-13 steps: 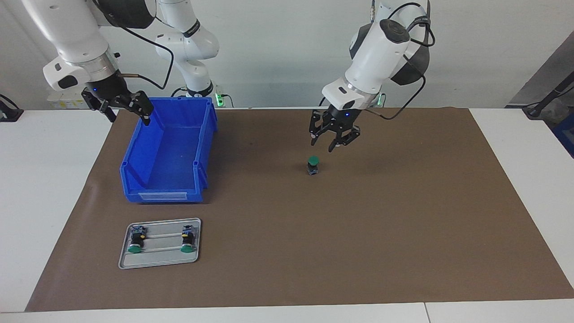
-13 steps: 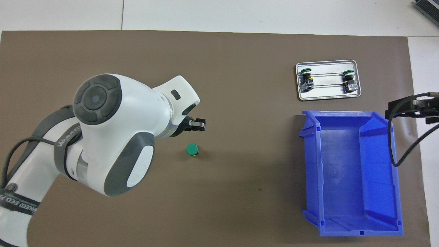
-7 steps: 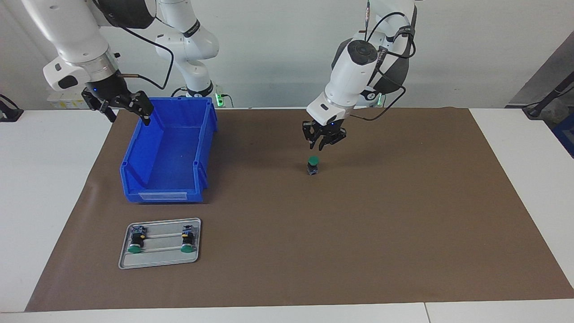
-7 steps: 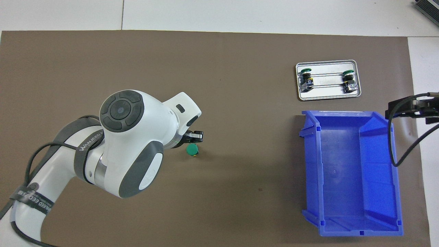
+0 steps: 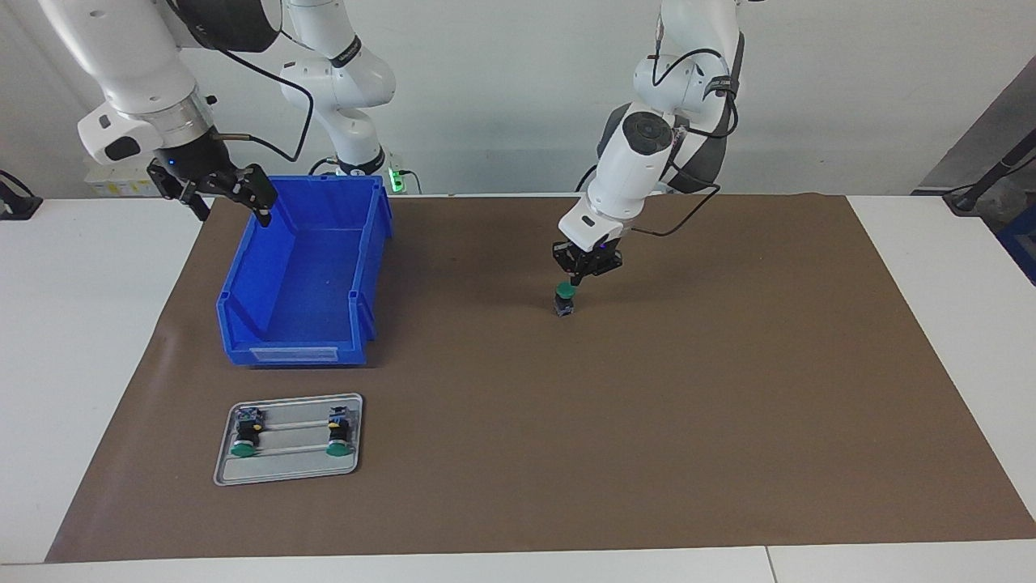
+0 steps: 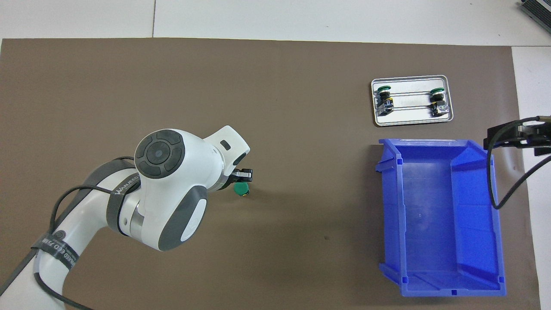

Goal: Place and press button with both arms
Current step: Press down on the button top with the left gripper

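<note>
The button (image 5: pixel 565 298) stands upright on the brown mat, green cap up, near the middle of the table; the overhead view shows its cap (image 6: pixel 241 188) beside the wrist. My left gripper (image 5: pixel 576 278) is shut, fingertips together, in the air above the green cap and not yet touching it. In the overhead view the left gripper (image 6: pixel 244 174) lies just past the cap. My right gripper (image 5: pixel 225 193) waits open in the air over the blue bin's corner at the right arm's end, and the overhead view shows this right gripper (image 6: pixel 518 137) at the edge.
An open blue bin (image 5: pixel 295 353) (image 6: pixel 389 206) sits toward the right arm's end. Farther from the robots than the bin lies a grey metal tray (image 5: pixel 283 474) (image 6: pixel 411 121) holding two more green-capped buttons (image 5: pixel 244 436) (image 5: pixel 338 436) on their sides.
My left gripper has closed its fingers and come down toward the button's cap, still above it. The right arm and the button have stayed put.
</note>
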